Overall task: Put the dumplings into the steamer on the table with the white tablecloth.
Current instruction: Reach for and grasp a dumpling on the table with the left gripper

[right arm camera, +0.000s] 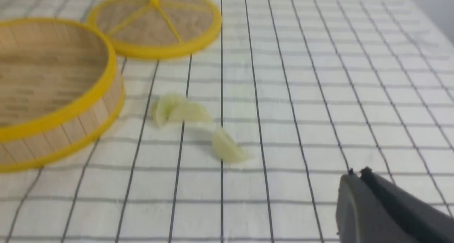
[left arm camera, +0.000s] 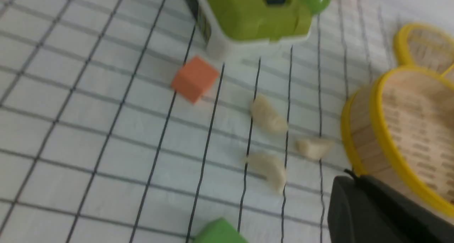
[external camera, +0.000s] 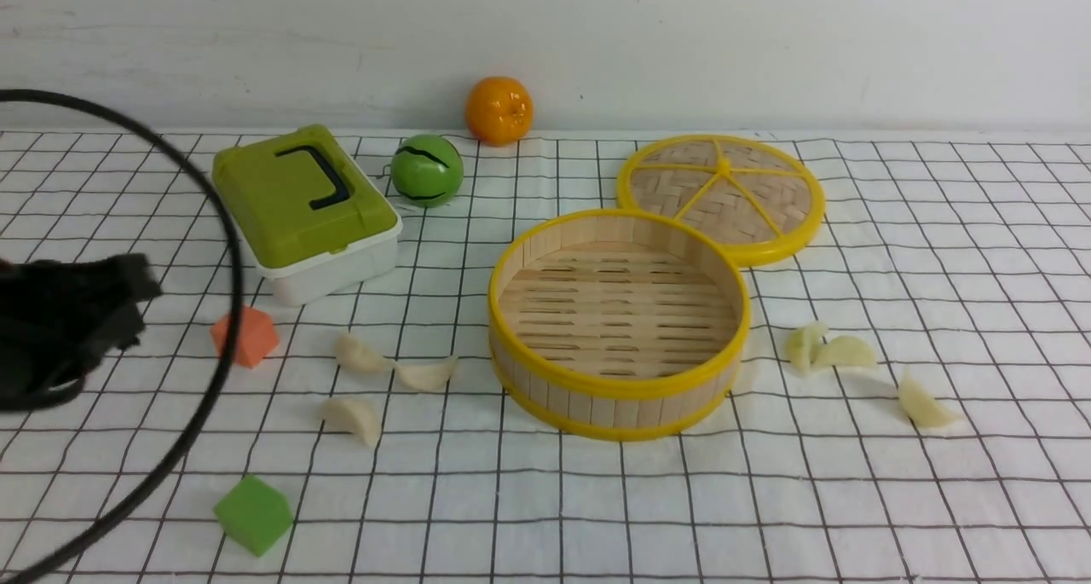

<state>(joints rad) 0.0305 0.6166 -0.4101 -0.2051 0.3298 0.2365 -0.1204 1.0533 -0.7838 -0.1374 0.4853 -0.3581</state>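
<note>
The empty steamer (external camera: pixel 597 407) stands mid-table on the white tablecloth (external camera: pixel 938 251). Three dumplings lie to its left (external camera: pixel 360 354) (external camera: pixel 426 372) (external camera: pixel 354 415), and three to its right (external camera: pixel 803 345) (external camera: pixel 844 352) (external camera: pixel 925 403). My left gripper (external camera: pixel 136 298) hovers at the far left, blurred, left of the orange cube. In the left wrist view the left gripper (left arm camera: pixel 354 175) is shut and empty, high above the table. The right gripper (right arm camera: pixel 356 172) is shut on nothing, above the cloth and apart from the nearest dumpling (right arm camera: pixel 228 150).
The woven lid (external camera: pixel 723 193) lies flat behind the steamer. A green-lidded box (external camera: pixel 303 205), a green ball (external camera: pixel 426 170) and an orange (external camera: pixel 499 109) sit at the back left. An orange cube (external camera: pixel 245 335), a green cube (external camera: pixel 253 513) and a black cable (external camera: pixel 213 251) are at the left.
</note>
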